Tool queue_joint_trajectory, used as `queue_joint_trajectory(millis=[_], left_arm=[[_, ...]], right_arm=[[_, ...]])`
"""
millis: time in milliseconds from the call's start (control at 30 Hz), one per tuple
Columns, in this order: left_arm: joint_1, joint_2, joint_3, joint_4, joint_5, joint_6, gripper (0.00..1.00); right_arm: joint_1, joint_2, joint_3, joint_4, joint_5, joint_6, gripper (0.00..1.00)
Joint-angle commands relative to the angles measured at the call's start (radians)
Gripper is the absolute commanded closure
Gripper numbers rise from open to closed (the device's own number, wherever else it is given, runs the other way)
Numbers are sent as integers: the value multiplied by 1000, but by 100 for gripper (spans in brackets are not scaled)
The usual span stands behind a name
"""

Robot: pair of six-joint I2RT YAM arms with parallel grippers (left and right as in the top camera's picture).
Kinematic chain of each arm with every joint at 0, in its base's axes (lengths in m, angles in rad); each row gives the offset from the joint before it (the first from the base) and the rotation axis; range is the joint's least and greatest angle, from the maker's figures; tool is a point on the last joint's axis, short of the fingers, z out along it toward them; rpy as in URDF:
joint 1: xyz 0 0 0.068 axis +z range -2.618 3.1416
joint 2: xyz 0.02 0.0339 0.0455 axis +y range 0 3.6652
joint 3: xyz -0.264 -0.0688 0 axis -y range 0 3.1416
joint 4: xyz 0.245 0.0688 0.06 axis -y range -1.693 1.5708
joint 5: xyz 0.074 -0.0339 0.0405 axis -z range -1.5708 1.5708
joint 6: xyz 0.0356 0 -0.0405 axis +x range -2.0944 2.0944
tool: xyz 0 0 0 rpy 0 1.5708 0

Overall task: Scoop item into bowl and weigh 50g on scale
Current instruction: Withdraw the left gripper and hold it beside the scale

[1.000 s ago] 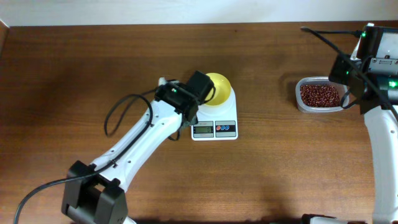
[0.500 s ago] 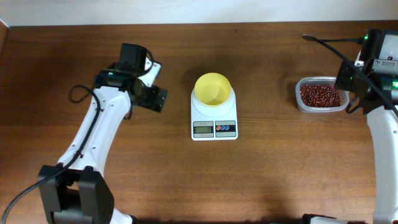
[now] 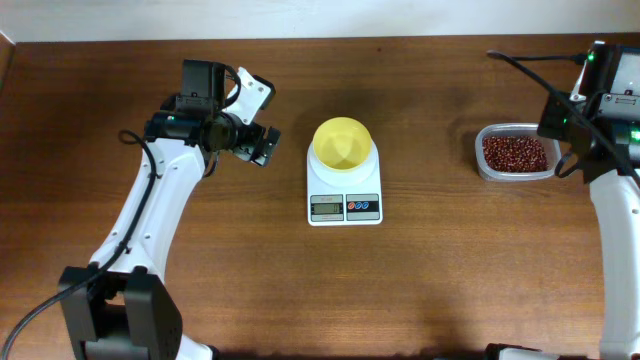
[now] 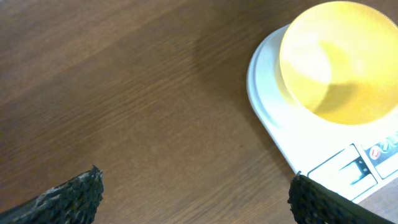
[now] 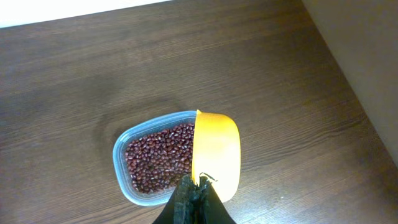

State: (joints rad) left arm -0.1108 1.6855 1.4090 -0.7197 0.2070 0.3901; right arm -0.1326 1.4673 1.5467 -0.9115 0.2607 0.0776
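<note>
The pale yellow bowl [image 3: 343,142] stands empty on the white scale [image 3: 345,193] at the table's middle; both show in the left wrist view, bowl [image 4: 339,62] and scale [image 4: 280,112]. My left gripper [image 3: 258,120] is open and empty, left of the scale above bare wood; in its own view the gripper [image 4: 196,193] has its fingertips wide apart. The red-brown beans [image 3: 514,153] fill a clear tub [image 3: 481,160] at the right, seen as beans [image 5: 155,162] in the right wrist view. My right gripper [image 5: 199,190] is shut on a yellow-orange scoop [image 5: 217,149], held above the tub's right side.
The table's far edge meets a white wall [image 3: 300,18]. The right arm [image 3: 610,200] stands along the right edge beside the tub. The left arm [image 3: 150,220] stretches across the left half of the table.
My left arm swung away from the scale to the left, uncovering the bowl, and its gripper has since turned toward the scale. The right arm has hardly moved.
</note>
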Motion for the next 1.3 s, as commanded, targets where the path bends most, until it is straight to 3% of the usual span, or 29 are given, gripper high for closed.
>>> queue_joint_trajectory(millis=[0,233,367,600,867,933,1100,1167,1267], left_arm=[[-35,-38,1,-11,44,-47,1],[-208,-89,38,-84,45,-90,1],[-229,-89,48,-156,115,-91,1],[-236,-89,48,-165,108,-90,1],[-222,-261,48,-263,-13,22,1],[-220,-332,34,-278,-14,114,1],[-220,-424,-132,-197,0,181,1],[-220,-424,-203,-115,109,202,1],[-220,-423,-246,-22,139,201,1]], right_arm=[[-5,-1,3,2,-99,9,96],[-5,-1,3,-32,-153,123,96],[-5,-1,3,-59,-157,141,96],[-5,-1,3,-103,-156,141,96],[-5,-1,3,-102,-156,141,96],[-5,-1,3,-102,-156,141,96],[-5,-1,3,-101,-156,141,96],[-5,-1,3,-102,-157,141,96],[-5,-1,3,-103,-157,141,96]])
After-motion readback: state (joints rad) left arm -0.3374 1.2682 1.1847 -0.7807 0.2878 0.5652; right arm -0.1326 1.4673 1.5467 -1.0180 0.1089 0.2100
